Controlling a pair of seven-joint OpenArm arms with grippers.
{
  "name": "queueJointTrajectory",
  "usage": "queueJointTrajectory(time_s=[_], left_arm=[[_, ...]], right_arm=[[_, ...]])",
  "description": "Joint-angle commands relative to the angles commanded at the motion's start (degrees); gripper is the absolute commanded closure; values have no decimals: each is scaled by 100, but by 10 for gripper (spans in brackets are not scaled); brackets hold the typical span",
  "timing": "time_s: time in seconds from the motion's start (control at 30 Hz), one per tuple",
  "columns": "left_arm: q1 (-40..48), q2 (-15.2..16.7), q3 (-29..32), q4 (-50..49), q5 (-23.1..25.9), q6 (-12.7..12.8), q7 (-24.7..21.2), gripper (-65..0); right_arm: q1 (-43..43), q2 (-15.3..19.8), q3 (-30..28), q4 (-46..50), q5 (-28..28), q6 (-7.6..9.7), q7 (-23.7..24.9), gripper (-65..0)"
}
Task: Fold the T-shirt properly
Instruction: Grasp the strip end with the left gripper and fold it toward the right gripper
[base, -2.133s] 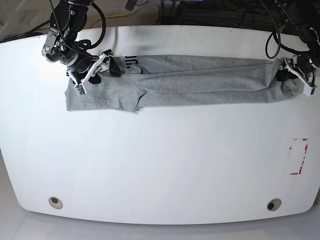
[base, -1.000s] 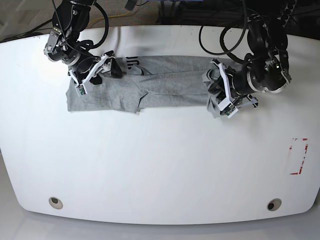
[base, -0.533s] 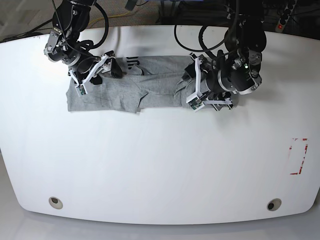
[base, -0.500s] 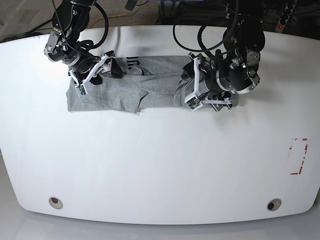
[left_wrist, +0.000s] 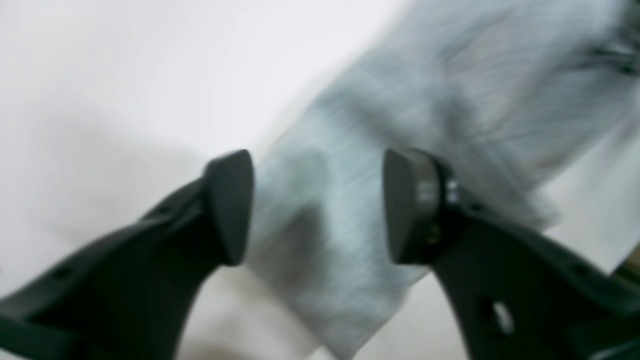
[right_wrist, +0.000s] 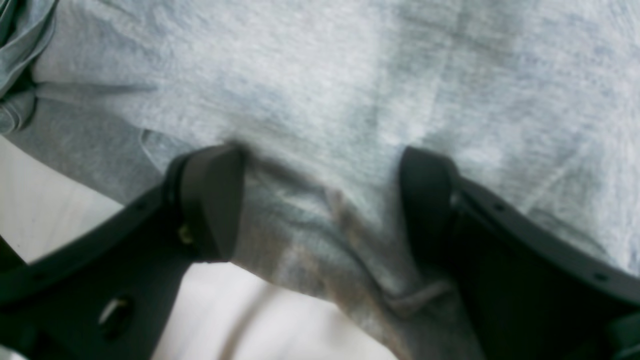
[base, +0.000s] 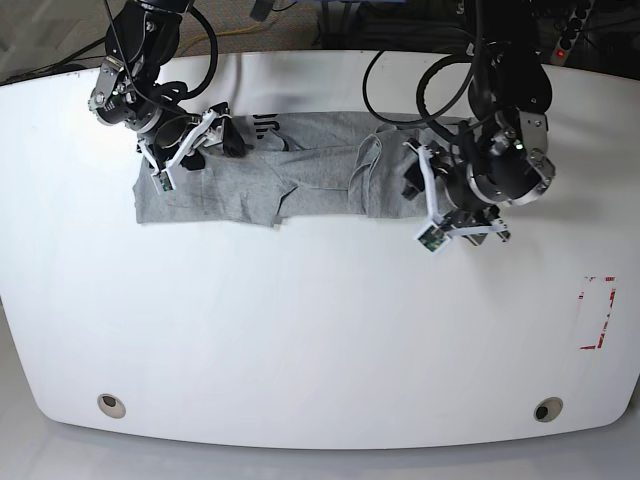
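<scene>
The grey T-shirt (base: 240, 185) lies along the far side of the white table (base: 320, 330), with black letters (base: 262, 124) showing near its back edge. Its right end is folded back over the body in a doubled lump (base: 378, 172). My left gripper (base: 430, 222) is open and empty just right of that lump. In the left wrist view (left_wrist: 317, 205) the blurred shirt (left_wrist: 450, 100) lies beyond the open jaws. My right gripper (base: 180, 150) is open over the shirt's left part. In the right wrist view (right_wrist: 320, 200) grey cloth (right_wrist: 325, 90) fills the space between the jaws.
A red-marked rectangle (base: 598, 312) sits near the table's right edge. Two round holes (base: 111, 404) (base: 546, 409) lie near the front edge. Cables (base: 330, 35) hang behind the table.
My left gripper carried the shirt's right end leftward over the body, let it go and has drawn back to the right. The right arm has stayed in place.
</scene>
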Motion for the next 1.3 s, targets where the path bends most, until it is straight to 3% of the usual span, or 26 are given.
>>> queueJointTrajectory(time_s=[0.13,0.27,0.6,0.8,0.93,1.03,1.3], left_arm=[[185,-264,18,-88,-141,-9,0,-244],[255,-299,589,-141,-123,35,0,-240],[202,-273,2919,-396,1055,9,0,-240],[70,-273,3103,-123,1143,9,-9,-240],[88,-273,2514,53,1099,0,-9,-239],[88,-264,1530,44,870,-9,-9,-239],[88,-264,-1108,-149,-475,-92,0,-237]], right_arm=[[62,0,9,0,0,0,0,-471],[123,-9,9,-9,0,0,0,-471],[132,-9,-9,-26,-26,0,0,-471],[132,-9,-9,-26,-44,0,0,-471],[132,0,-9,-26,-26,0,0,-471],[132,0,-9,-26,0,0,0,-471],[132,9,-9,-26,0,0,0,-471]])
